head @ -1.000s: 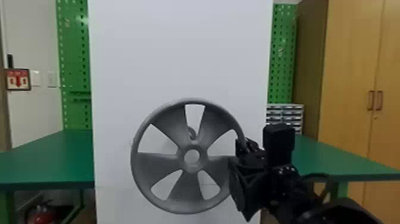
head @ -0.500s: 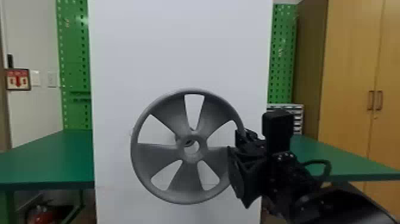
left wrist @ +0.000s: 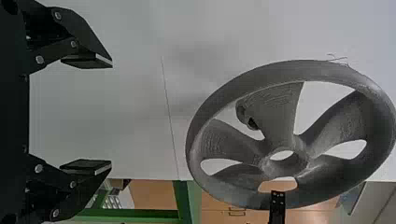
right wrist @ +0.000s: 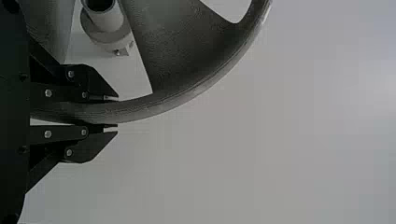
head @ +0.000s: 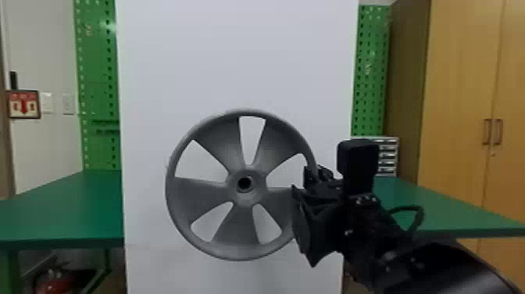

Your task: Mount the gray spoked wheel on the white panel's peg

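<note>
I count one white panel (head: 234, 58) and, upright before it, one gray spoked wheel (head: 199, 197) with five spokes. Of my two grippers, the right gripper (head: 304, 195) is closed about the wheel's rim; the left gripper (left wrist: 111, 114) stands with its fingers spread. One peg (right wrist: 109, 21) projects behind the wheel. Surface: two stretches of green tabletop (head: 66, 207), one on either side of the panel. Room: one wooden cabinet (head: 457, 117) at right, two green pegboards (head: 95, 58), one drawer unit (head: 388, 156), one red-and-white sign (head: 24, 104).
</note>
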### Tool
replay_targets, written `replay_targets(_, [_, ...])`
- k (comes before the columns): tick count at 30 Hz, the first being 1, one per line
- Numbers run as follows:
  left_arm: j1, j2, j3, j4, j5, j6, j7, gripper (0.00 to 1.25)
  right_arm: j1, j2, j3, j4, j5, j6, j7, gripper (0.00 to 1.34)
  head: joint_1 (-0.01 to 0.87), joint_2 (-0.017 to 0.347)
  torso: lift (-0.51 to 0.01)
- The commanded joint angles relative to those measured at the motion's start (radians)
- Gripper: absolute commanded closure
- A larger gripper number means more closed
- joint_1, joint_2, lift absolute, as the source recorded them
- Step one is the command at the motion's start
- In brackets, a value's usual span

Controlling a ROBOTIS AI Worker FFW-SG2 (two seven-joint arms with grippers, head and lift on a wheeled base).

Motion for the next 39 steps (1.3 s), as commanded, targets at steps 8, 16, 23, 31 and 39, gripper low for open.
replay_targets(8, [-0.004, 0.003, -0.003, 0.001, 0.002, 0.0, 0.0, 0.48, 0.001, 0.001, 0.018, 0.0, -0.018, 0.0, -0.046, 1.21, 0.123, -0.008, -0.4])
replay_targets(16, [-0.004, 0.003, -0.005, 0.001, 0.004, 0.0, 0.001, 0.48, -0.001, 0.0, 0.018, 0.0, -0.011, 0.0, -0.05, 1.21, 0.123, -0.008, -0.4])
replay_targets(23, [-0.005, 0.005, -0.006, 0.003, 0.004, 0.0, 0.001, 0.48, -0.007, 0.001, 0.016, 0.011, 0.001, -0.006, -0.057, 1.21, 0.123, -0.008, -0.4])
replay_targets(31, [-0.01, 0.005, -0.011, 0.005, 0.004, 0.0, 0.001, 0.48, -0.026, 0.007, 0.012, 0.051, -0.004, -0.024, -0.058, 1.21, 0.123, -0.008, -0.4])
replay_targets(39, [-0.012, 0.006, -0.014, 0.006, 0.004, 0.0, 0.001, 0.48, -0.044, 0.018, 0.019, 0.094, -0.013, -0.041, -0.067, 1.21, 0.123, -0.008, -0.4])
